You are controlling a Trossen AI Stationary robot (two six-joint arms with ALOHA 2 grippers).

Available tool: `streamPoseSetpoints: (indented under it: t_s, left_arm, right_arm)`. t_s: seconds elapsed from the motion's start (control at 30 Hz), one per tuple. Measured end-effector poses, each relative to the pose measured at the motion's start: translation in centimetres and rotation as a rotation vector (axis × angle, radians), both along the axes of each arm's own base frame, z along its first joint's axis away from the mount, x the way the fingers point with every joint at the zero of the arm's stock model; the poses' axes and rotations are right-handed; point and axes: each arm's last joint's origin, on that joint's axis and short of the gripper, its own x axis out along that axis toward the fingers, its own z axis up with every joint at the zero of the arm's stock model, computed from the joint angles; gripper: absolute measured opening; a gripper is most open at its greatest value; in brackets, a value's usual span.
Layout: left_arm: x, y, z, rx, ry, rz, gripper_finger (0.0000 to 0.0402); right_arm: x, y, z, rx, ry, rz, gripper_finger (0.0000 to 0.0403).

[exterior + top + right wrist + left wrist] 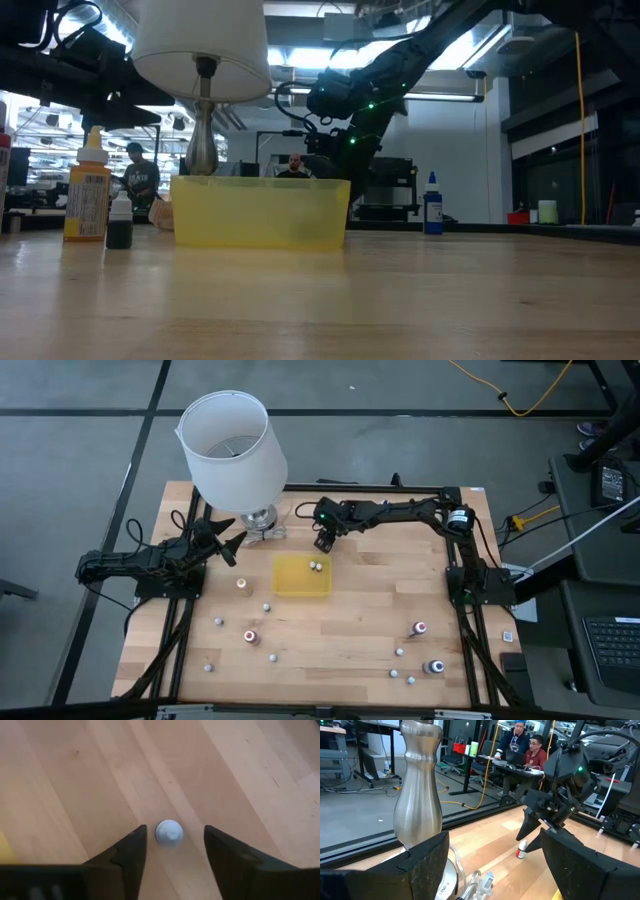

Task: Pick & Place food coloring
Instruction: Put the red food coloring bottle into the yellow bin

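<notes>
Pale wooden table top (350, 630) on a grey floor, with a workshop room behind, where two seated persons (522, 742) at a desk. At the far edge, a big white lampshade (232, 445) on a silver metal lamp base (418, 795). In the middle, a flat yellow rectangular tray (290, 585) with two tiny whitish food coloring bottles (316, 567) inside at its far right corner. About a dozen more small bottles scattered over the near half, among them a red-capped one (420, 628) and a dark-capped one (436, 666) at the right. Right gripper (172, 845) above the table just beyond the tray's far right corner, pointing down at a slant, fingers apart on both sides of a small white-capped bottle (168, 832), not touching it. Left gripper (228, 544) resting at the left side near the lamp base, fingers wide apart, holding nothing.
</notes>
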Motion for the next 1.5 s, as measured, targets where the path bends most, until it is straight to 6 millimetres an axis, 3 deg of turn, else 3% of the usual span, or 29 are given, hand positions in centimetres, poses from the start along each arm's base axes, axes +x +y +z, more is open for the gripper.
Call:
streamPoseSetpoints:
  t_s: [0.4, 0.57, 0.9, 1.17, 1.5]
  left_arm:
    - [0.0, 0.0, 0.0, 0.0, 0.0, 0.0, 0.0313]
    - [0.0, 0.0, 0.0, 0.0, 0.0, 0.0, 0.0311]
    - [0.0, 0.0, 0.0, 0.0, 0.0, 0.0, 0.0313]
    - [0.0, 0.0, 0.0, 0.0, 0.0, 0.0, 0.0311]
    - [0.0, 0.0, 0.0, 0.0, 0.0, 0.0, 0.0312]
  right_arm:
    - [0.0, 0.0, 0.1, 0.001, 0.002, -0.001, 0.0052]
    - [-0.3, 0.3, 1.0, 0.0, -0.001, 0.005, 0.0052]
    - [-0.6, 1.5, 6.6, -0.021, -0.007, 0.077, 0.0053]
    - [-0.5, 4.5, 11.2, -0.016, 0.007, 0.183, 0.0058]
    - [0.2, 10.3, 14.0, 0.019, 0.008, 0.279, 0.0057]
